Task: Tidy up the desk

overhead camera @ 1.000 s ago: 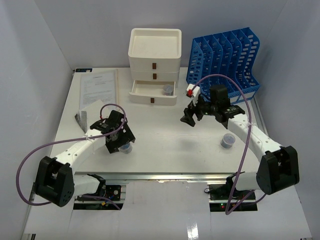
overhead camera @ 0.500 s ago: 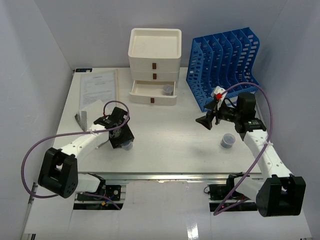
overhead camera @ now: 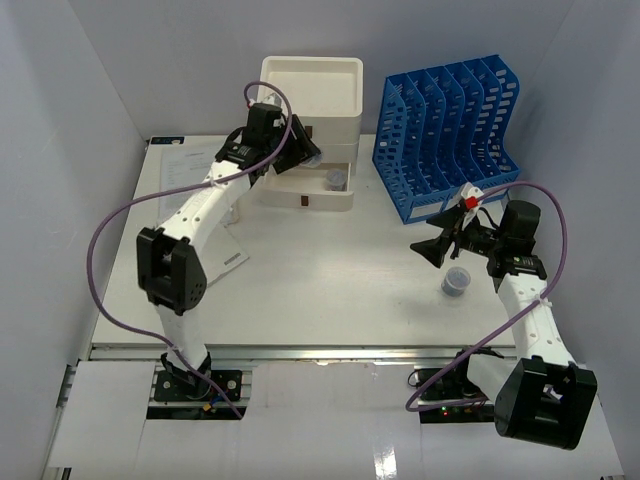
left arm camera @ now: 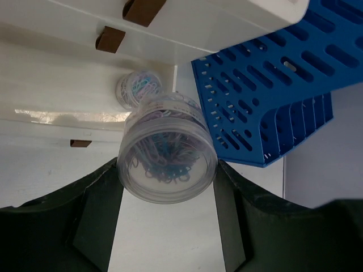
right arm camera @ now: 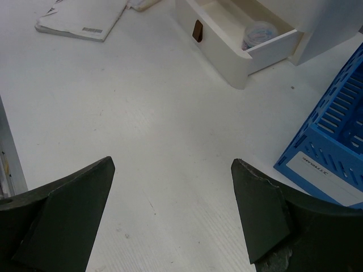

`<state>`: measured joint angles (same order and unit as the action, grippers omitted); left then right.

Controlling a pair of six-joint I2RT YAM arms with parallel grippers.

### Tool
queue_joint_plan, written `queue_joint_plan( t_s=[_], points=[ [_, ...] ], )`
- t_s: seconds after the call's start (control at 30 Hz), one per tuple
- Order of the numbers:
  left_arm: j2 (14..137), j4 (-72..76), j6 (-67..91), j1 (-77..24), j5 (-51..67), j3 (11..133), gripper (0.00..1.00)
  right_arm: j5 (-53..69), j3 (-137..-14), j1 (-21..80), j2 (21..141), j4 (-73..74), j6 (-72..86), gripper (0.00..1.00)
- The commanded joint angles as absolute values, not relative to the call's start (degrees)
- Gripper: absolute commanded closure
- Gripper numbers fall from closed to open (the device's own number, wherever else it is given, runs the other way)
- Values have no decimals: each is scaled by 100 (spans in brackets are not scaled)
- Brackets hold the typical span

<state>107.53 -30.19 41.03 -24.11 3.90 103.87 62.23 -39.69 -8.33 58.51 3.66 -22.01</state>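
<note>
Jaws of the left gripper (left arm camera: 168, 170) clamp a paper-clip jar (left arm camera: 165, 150), open drawer (left arm camera: 57, 79) just beyond; right gripper (right arm camera: 172, 170) gapes empty over the desk (right arm camera: 142, 113).

A cream plastic three-drawer box (overhead camera: 310, 95) stands at the back, with small brown handles (overhead camera: 309, 131) on its drawer fronts. Its bottom drawer (overhead camera: 295, 185) is pulled out. A small clear round plastic jar of coloured paper clips (overhead camera: 337, 179) sits in the drawer's right-hand end. Just right of the box stands a blue slotted plastic file rack (overhead camera: 445, 130), with a white label (right arm camera: 317, 167) on its low front edge. A second clear jar of clips (overhead camera: 456, 282) stands alone, well in front of the rack. A third clip jar (left arm camera: 167, 164) is raised off the surface just in front of the box's drawers, near the open one. At the far left lies a printed white paper sheet (overhead camera: 195, 170). Nearer than that, a white booklet (overhead camera: 228, 256) lies flat.
</note>
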Motion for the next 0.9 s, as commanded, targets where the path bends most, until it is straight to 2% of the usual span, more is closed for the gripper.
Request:
queue_joint_plan(
  t_s=[0.0, 0.17, 0.4, 0.47, 0.57, 0.63, 0.67, 0.7, 0.73, 0.83, 0.87],
  points=[
    [11706, -3234, 4157, -2383, 113, 11634, 100, 6442, -3928, -929, 5739, 87, -2161, 10],
    [12307, -3287, 4140, -2382, -293, 12298, 100, 6435, -3929, -995, 5739, 88, -2180, 10],
    [12483, -3319, 4077, -2382, -356, 12172, 100, 6432, -3918, -1028, 5792, 86, -2173, 10],
    [12555, -3347, 4012, -2382, -371, 12171, 96, 6425, -3911, -1043, 5807, 79, -2180, 10],
    [12716, -3412, 3914, -2382, -352, 12245, 78, 6416, -3902, -1091, 5841, 79, -2180, 10],
    [12842, -3501, 3839, -2382, -348, 12363, 52, 6416, -3902, -1134, 5862, 70, -2167, 10],
    [12890, -3532, 3795, -2382, -333, 12416, 45, 6423, -3902, -1147, 5866, 74, -2162, 10],
    [12931, -3559, 3750, -2382, -307, 12457, 39, 6435, -3902, -1176, 5874, 77, -2161, 10],
    [12943, -3559, 3705, -2382, -274, 12468, 36, 6441, -3902, -1205, 5885, 72, -2155, 10],
    [12937, -3550, 3601, -2382, -208, 12535, 17, 6469, -3875, -1276, 5899, 62, -2145, 10],
    [12924, -3537, 3549, -2382, -163, 12561, 15, 6482, -3862, -1302, 5918, 68, -2145, 10]
  ],
)
